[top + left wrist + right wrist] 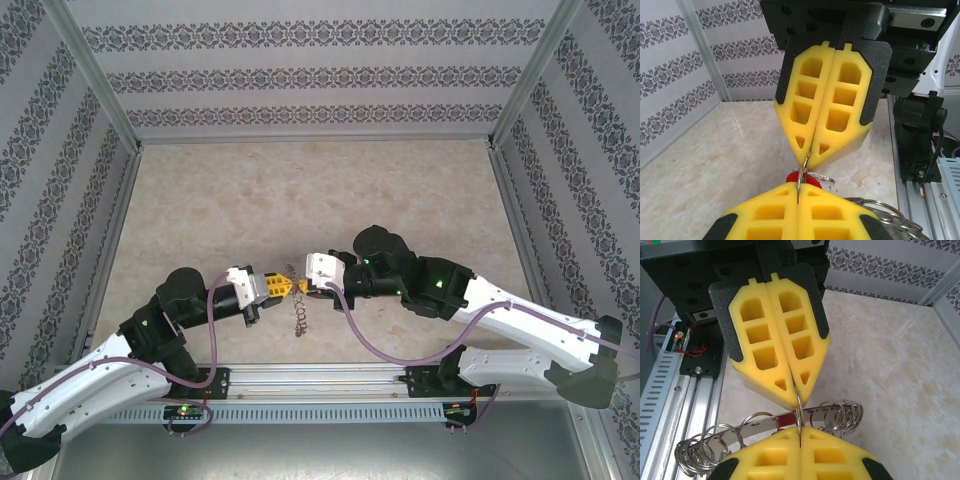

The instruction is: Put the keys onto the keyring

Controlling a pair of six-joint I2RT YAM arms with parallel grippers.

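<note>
Top view: the left gripper (281,287) and right gripper (304,285) meet tip to tip over the table (200,200), with the keyring (298,318) trailing below them. Left wrist view: both jaw pairs are clamped on 1 thin wire loop (801,172), apparently to steady it from 2 sides; the red key (794,177) sits just behind. Right wrist view: the remaining loops hang free on either side, leaving the pinched loop isolated.

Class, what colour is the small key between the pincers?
Bright red; the key shows best in the left wrist view.
</note>
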